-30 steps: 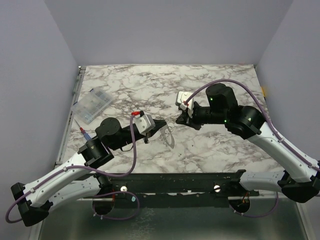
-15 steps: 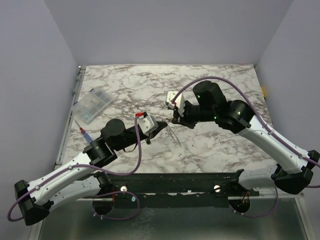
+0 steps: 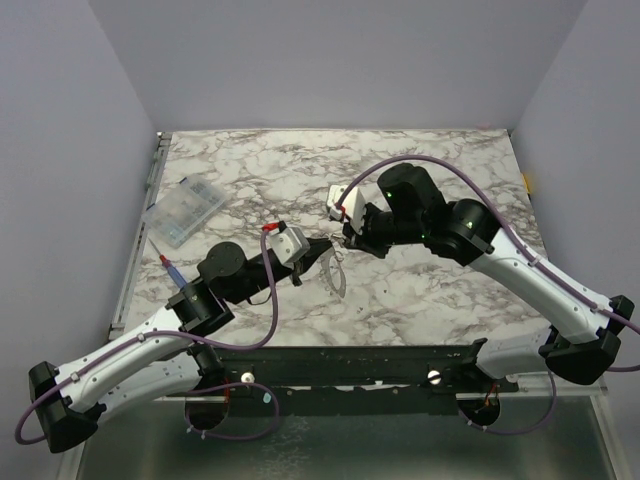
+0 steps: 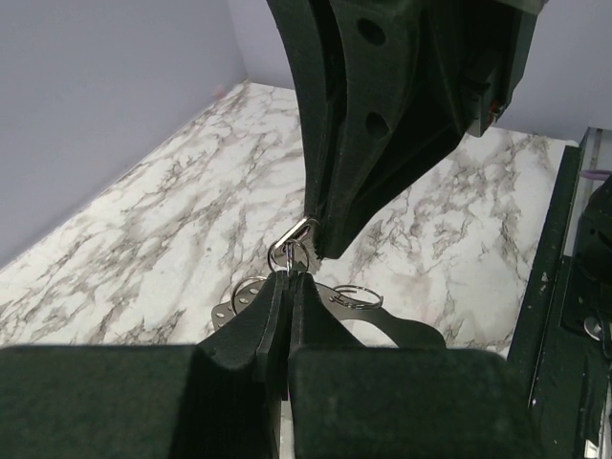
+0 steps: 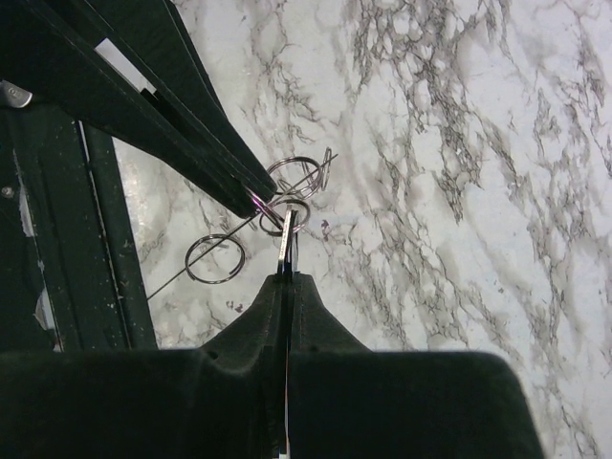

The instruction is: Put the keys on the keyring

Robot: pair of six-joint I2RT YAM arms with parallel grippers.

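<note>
Wrist views: left tool (image 4: 290,277) clamps keyring (image 4: 288,251), right tool (image 5: 287,279) clamps metal strip (image 5: 288,239); overhead unclear.

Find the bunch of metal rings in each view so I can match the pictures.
Top external: the bunch of metal rings sits near the picture's centre, over the table.
Left wrist: lower centre, just above the shut left end effector.
Right wrist: centre-left, just above the shut right end effector.
Shared landmark: the marble table, behind the rings in all three views.
</note>
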